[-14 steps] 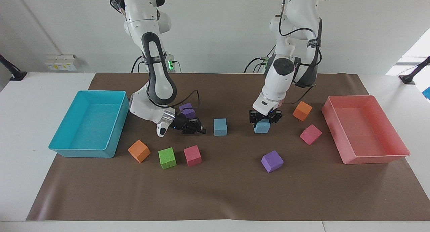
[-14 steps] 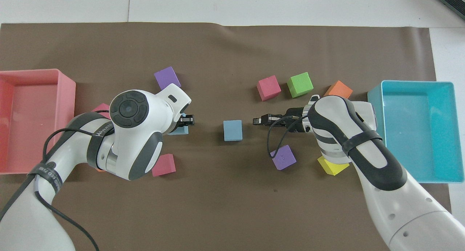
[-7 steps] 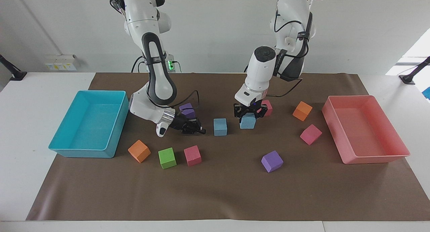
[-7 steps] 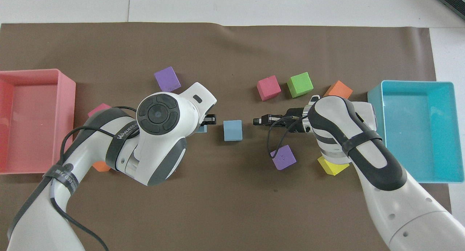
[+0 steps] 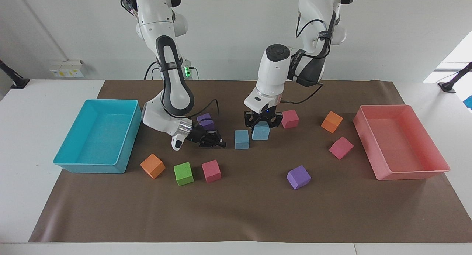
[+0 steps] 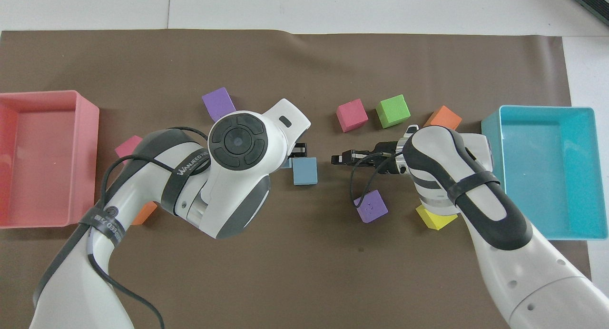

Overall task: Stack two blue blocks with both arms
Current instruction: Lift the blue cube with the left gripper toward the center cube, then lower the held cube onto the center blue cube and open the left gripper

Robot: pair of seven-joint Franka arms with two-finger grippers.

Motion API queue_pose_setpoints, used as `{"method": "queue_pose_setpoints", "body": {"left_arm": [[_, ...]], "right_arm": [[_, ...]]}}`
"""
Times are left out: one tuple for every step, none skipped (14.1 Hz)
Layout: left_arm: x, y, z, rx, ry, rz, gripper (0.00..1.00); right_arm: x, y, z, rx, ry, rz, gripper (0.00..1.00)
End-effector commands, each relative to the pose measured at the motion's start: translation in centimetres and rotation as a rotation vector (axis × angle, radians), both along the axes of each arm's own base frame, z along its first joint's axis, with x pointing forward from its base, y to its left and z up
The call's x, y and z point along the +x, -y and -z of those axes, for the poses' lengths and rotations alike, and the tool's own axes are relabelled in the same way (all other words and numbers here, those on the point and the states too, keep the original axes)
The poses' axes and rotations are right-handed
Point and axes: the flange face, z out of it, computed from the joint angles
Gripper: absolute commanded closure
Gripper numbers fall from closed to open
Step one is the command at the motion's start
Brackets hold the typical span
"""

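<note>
Facing view:
- Left gripper point(image 5: 262, 123) points straight down, clamped on the top of one blue block point(image 5: 260, 133). Carried block hangs well above the brown mat point(image 5: 236, 210).
- It sits at 2 o'clock of the second blue block point(image 5: 241, 139), higher than it; the two don't touch.
- Second blue block rests flat on the mat, mid-table.
- Right gripper point(image 5: 220, 143) lies low and nearly level at 9 o'clock of the second blue block, tips aimed at it with a small gap. Fingertips together, nothing in them.
- Purple block point(image 5: 205, 121) at 12 o'clock of the right wrist.
- Pink block point(image 5: 290, 119) at 3 o'clock of the left gripper; orange block point(image 5: 332, 121) further along at 3.
- Teal tray point(image 5: 88, 169) at the right arm's end, pink tray point(image 5: 413, 172) at the left arm's end.

Overhead view:
- Left wrist covers most of the carried blue block point(image 6: 286, 163); only a sliver shows at 9 o'clock of the second blue block point(image 6: 305, 171), edge to edge with it from here.
- One finger point(image 6: 299, 150) of the left gripper point(image 6: 297, 151) pokes out from under the wrist.
- Right gripper point(image 6: 337, 158) at 3 o'clock of the second blue block, closed, clear of it.
- Purple block point(image 6: 371, 206) at 5 o'clock of the right gripper, yellow block point(image 6: 435, 218) partly under the right arm.
- Pink point(image 6: 352, 114), green point(image 6: 393, 111) and orange point(image 6: 442, 117) blocks in a row, 12 to 2 o'clock of the right gripper.
</note>
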Motion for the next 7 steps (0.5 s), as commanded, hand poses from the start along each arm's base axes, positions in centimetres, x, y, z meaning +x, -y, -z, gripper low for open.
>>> {"method": "queue_pose_setpoints", "body": {"left_arm": [[0.1, 1.2, 0.0, 0.007, 0.012, 0.001, 1.00], [0.2, 1.4, 0.2, -0.003, 0.016, 0.000, 1.00], [0.2, 1.5, 0.3, -0.011, 0.010, -0.004, 1.00], [-0.2, 2.2, 1.1, -0.001, 0.000, 0.006, 1.00], [-1.5, 4.3, 2.5, 0.006, -0.018, 0.038, 1.00], [-1.3, 4.9, 2.2, -0.001, -0.016, 0.036, 1.00], [-0.8, 5.3, 1.9, -0.017, -0.017, 0.003, 1.00]], "right_arm": [[-0.3, 0.1, 0.2, -0.002, 0.025, 0.016, 1.00], [-0.4, 0.1, 0.2, -0.003, 0.026, 0.014, 1.00], [-0.4, 0.1, 0.3, -0.002, 0.024, 0.016, 1.00], [-0.3, 0.1, 0.2, -0.002, 0.025, 0.016, 1.00], [-0.3, 0.3, 0.3, -0.002, 0.023, 0.019, 1.00], [-0.3, 0.3, 0.3, -0.002, 0.023, 0.019, 1.00], [-0.4, 0.1, 0.3, -0.002, 0.023, 0.016, 1.00]]}}
